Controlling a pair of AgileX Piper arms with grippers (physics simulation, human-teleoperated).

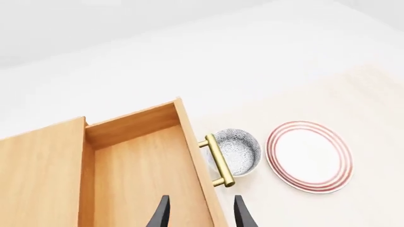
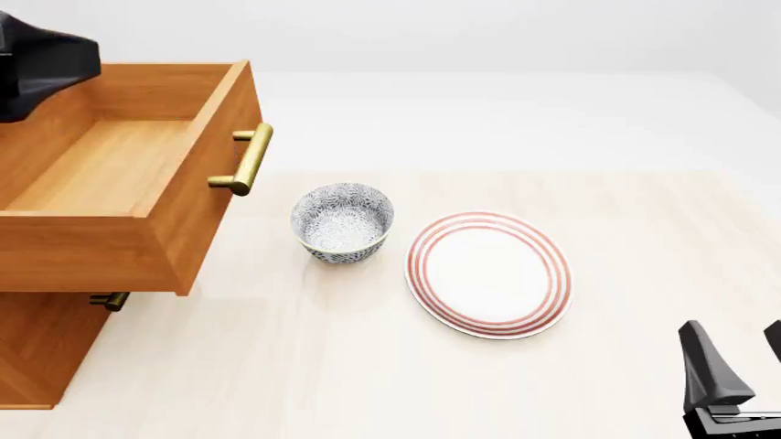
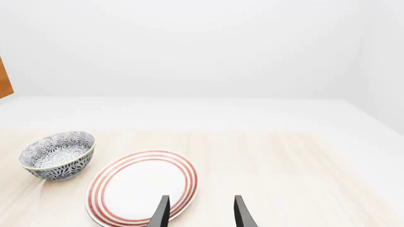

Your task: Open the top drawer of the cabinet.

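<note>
The orange-brown cabinet (image 2: 43,352) stands at the table's left. Its top drawer (image 2: 116,169) is pulled far out and its empty inside shows. The brass bar handle (image 2: 251,157) on its front points to the right. In the left wrist view I look down into the drawer (image 1: 145,170), with the cabinet top (image 1: 38,175) beside it and the handle (image 1: 218,161) free. My left gripper (image 1: 200,215) is open and empty above the drawer's front edge, touching nothing. My right gripper (image 2: 738,352) is open and empty at the front right, far from the cabinet.
A patterned blue-grey bowl (image 2: 343,222) stands just right of the drawer front, near the handle. A white plate with red rings (image 2: 488,273) lies right of it. Both show in the right wrist view: bowl (image 3: 58,153), plate (image 3: 142,187). A lower drawer's handle (image 2: 110,300) peeks out below.
</note>
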